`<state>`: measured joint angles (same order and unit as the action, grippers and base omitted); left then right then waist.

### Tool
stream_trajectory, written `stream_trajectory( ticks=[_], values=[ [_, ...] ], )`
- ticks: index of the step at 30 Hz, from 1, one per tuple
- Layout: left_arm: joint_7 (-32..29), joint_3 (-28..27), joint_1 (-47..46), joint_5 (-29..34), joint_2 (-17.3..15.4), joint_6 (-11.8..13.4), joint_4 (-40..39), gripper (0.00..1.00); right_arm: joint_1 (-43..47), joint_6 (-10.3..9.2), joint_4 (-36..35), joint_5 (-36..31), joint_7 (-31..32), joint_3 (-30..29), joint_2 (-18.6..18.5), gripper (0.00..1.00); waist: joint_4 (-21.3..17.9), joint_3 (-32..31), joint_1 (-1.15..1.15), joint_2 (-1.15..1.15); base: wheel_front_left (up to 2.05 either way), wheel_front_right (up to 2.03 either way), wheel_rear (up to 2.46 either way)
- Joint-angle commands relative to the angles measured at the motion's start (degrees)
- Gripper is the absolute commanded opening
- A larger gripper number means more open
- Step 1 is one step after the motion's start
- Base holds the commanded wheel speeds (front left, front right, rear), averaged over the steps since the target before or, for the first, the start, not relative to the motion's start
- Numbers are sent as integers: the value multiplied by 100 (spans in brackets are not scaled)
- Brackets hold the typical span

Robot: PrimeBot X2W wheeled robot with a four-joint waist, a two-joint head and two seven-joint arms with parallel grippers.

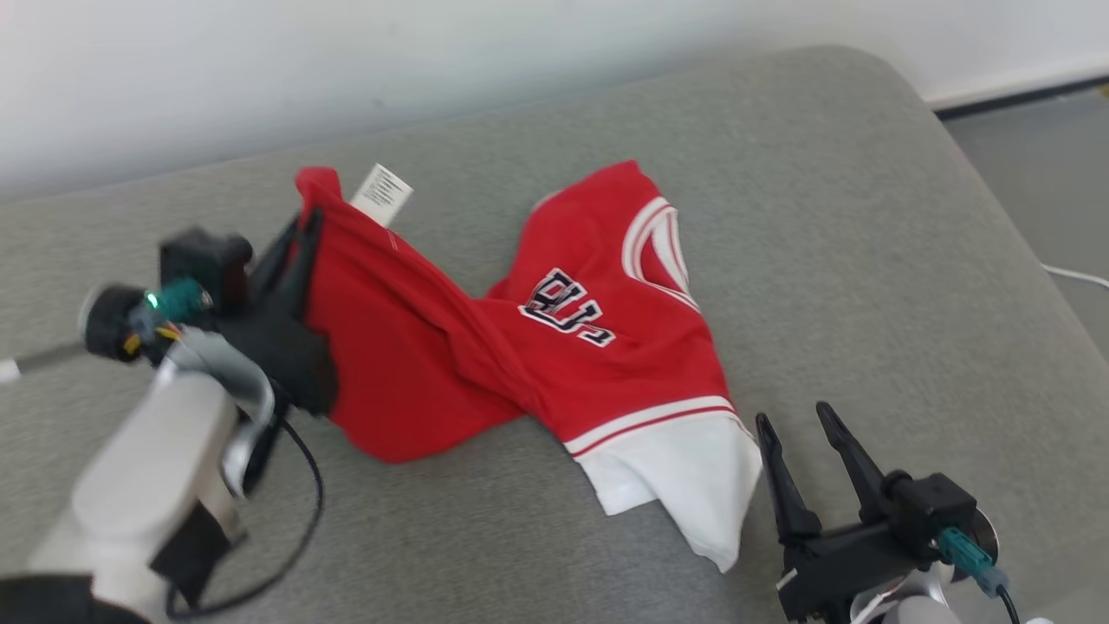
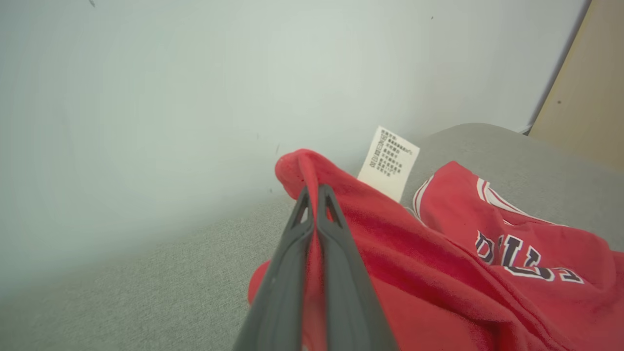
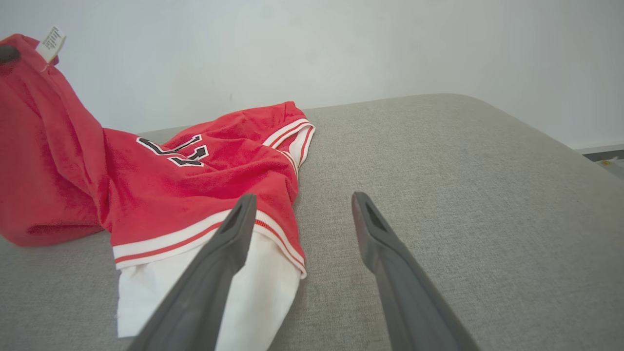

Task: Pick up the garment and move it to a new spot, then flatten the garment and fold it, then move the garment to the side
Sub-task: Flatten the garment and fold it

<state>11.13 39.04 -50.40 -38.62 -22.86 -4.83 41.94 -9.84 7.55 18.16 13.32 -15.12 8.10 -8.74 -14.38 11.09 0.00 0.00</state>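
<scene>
Although the right gripper (image 1: 793, 416) is cut off at the wrist by the lower edge of the head view, its jaws show spread and empty, just beside the white hem of the one garment (image 1: 589, 347). This is a red jersey with white striped trim, and it lies crumpled on the grey cushion (image 1: 866, 260) with its dark lettering creased. Farther off, the left gripper (image 2: 314, 192), second of the two, has its jaws pressed together on a raised red edge, and one white label (image 1: 381, 195) stands beside it.
</scene>
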Motion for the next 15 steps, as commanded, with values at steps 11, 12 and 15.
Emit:
stream_trajectory(
  ticks=[11, 12, 15],
  values=[
    [408, -606, 2863, 283, 107, 1341, -2875, 0, 401, -13, -40, -58, 30, -169, -166, 100, 1158, -352, 0, 0, 0, 0, 0],
    [405, -687, 3141, 336, 161, 1380, -2991, 0, 412, -13, -52, -57, 39, -190, -180, 100, 1213, -347, 0, 0, 0, 0, 0],
    [407, -765, 3678, 435, 357, 1352, -3050, 0, 405, -13, -91, -60, 91, -166, -206, 100, 1330, -344, 0, 0, 0, 0, 0]
  ],
)
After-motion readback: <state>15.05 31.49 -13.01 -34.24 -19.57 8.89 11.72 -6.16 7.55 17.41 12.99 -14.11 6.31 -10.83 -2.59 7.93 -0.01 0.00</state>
